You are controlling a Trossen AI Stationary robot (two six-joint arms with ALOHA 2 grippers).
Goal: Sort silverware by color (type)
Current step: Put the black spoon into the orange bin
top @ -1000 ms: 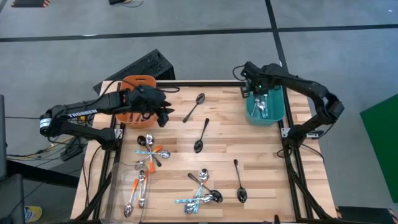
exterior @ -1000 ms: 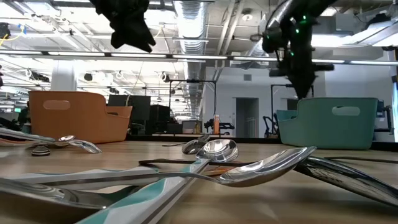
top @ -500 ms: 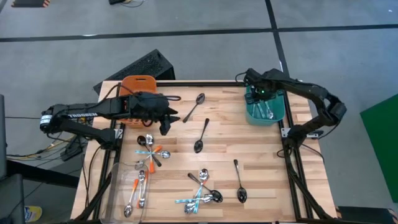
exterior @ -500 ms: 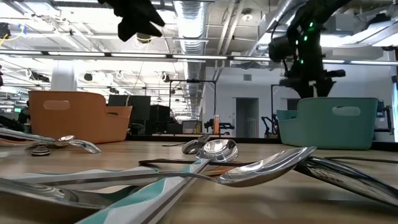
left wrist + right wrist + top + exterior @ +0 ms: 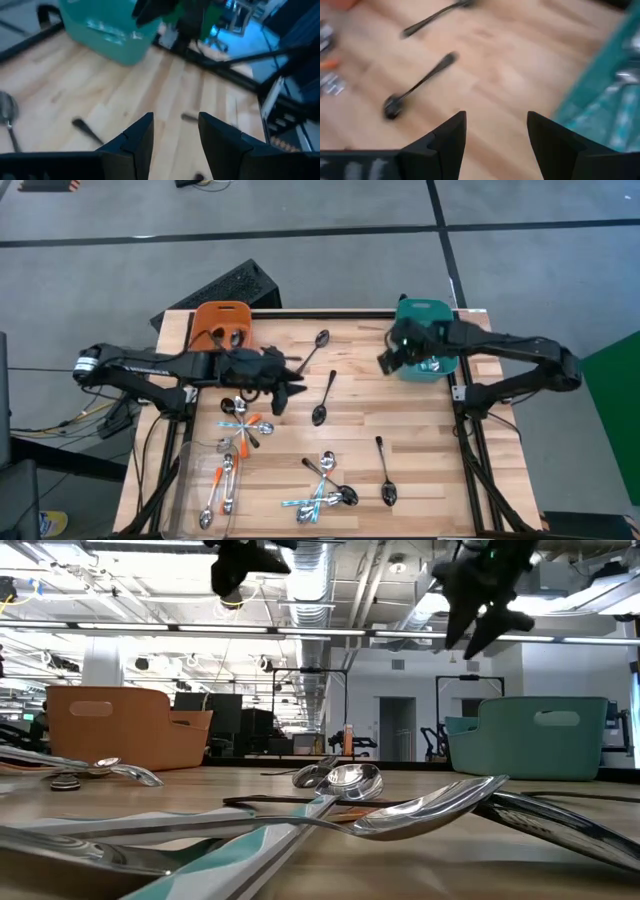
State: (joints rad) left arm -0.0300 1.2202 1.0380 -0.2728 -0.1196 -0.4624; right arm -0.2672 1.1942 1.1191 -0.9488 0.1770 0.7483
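High view, desk [image 5: 420, 440]: wood top with spoons spread on it.
High view, orange bin [image 5: 222, 320]: at the far left corner, some spoons inside.
High view, teal bin [image 5: 425, 310]: at the far right corner, spoons inside too.
High view, left gripper [image 5: 288, 387]: up over the desk, near a black spoon [image 5: 322, 402]. It holds nothing.
High view, right gripper [image 5: 390, 358]: just beside the teal bin, on the desk side. It holds nothing.
High view, spoons left: three more black ones lie alone, a mixed pile [image 5: 324, 488] sits at the near edge, and orange and blue ones lie in a bunch [image 5: 240, 430] on the left.
Low view: both bins stand at the back, and both arms hang high above the desk. Shiny spoons lie close in front.
Left wrist view, fingers [image 5: 135, 137]: partly open, nothing between them. A dark handle lies on the wood ahead.
Right wrist view, fingers [image 5: 447, 132]: wide, nothing between them. Two black spoons lie on the wood ahead.
What could go wrong: I think both arms may go for the same middle spoons and bump.
Also: spoons in the pile cross each other, so grabbing one may drag another of the wrong color along.
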